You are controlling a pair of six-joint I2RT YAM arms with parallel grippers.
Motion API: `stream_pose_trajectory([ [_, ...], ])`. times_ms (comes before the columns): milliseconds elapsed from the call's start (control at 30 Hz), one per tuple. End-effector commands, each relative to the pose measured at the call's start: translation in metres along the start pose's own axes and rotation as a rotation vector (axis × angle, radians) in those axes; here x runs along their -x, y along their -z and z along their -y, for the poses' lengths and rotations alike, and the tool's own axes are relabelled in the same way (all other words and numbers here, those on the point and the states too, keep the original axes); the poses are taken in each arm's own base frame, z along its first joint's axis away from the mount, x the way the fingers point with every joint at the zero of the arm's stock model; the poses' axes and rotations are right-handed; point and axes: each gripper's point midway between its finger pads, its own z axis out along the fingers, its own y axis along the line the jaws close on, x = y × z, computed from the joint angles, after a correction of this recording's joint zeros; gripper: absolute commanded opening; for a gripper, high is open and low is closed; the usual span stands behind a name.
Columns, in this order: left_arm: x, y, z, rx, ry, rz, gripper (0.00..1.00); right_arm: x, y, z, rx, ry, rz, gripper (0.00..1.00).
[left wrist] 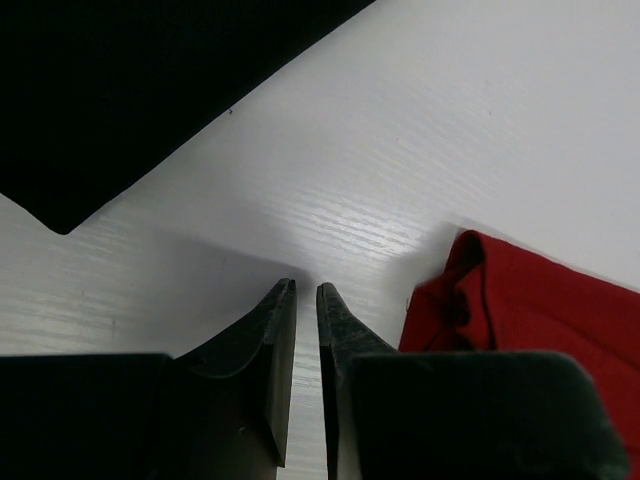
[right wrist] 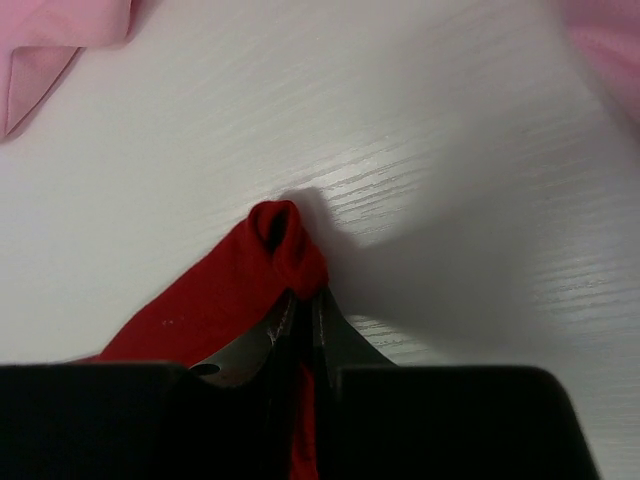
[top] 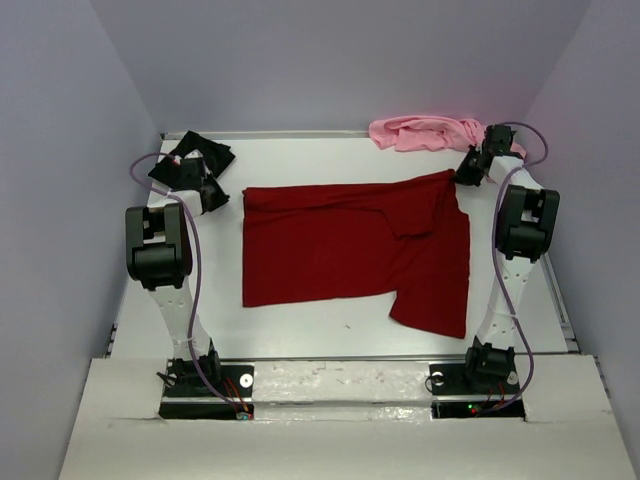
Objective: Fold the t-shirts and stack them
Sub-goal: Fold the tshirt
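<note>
1. Lying flat in the middle of the white table [top: 300,335], the dark red t-shirt [top: 340,250] is mostly spread out, and its right part reaches nearer than the rest.
2. The right gripper [right wrist: 303,300] is clamped on the far right corner of the dark red t-shirt; a small roll of red cloth sticks out beyond its fingertips.
3. The left gripper [left wrist: 305,290] has only a narrow slit between its fingers and holds nothing. It is over bare table, just beside the far left corner of the dark red t-shirt.
4. The black t-shirt [top: 215,155] lies in the far left corner.
5. The light pink t-shirt [top: 420,132] is crumpled in the far right corner.
</note>
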Motion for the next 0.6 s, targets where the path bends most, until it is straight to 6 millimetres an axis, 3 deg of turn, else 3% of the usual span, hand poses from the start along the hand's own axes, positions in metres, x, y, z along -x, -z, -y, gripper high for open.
stream_pose_trajectory([
  [0,0.027,0.011,0.012,-0.027,-0.001,0.068,0.24,0.013,0.008,-0.004,0.013,-0.005,0.033,0.07],
  [100,0.027,0.012,0.017,-0.058,0.001,0.075,0.29,0.013,0.008,-0.005,0.019,-0.005,0.032,0.07],
  [167,0.026,0.013,0.024,-0.097,0.002,0.067,0.46,0.012,0.007,-0.005,0.024,-0.005,0.028,0.07],
  [200,0.025,0.012,0.026,-0.111,0.002,0.065,0.61,0.012,0.007,-0.007,0.032,-0.004,0.026,0.07],
  [267,0.02,0.01,0.032,-0.15,0.001,0.044,0.75,0.011,0.006,-0.007,0.034,-0.006,0.024,0.07],
  [367,0.013,0.007,0.042,-0.216,0.008,0.012,0.8,0.01,0.006,-0.007,0.038,-0.008,0.022,0.07],
  [567,0.006,0.005,0.056,-0.309,0.01,-0.022,0.79,0.011,0.006,-0.008,0.042,-0.007,0.023,0.07],
])
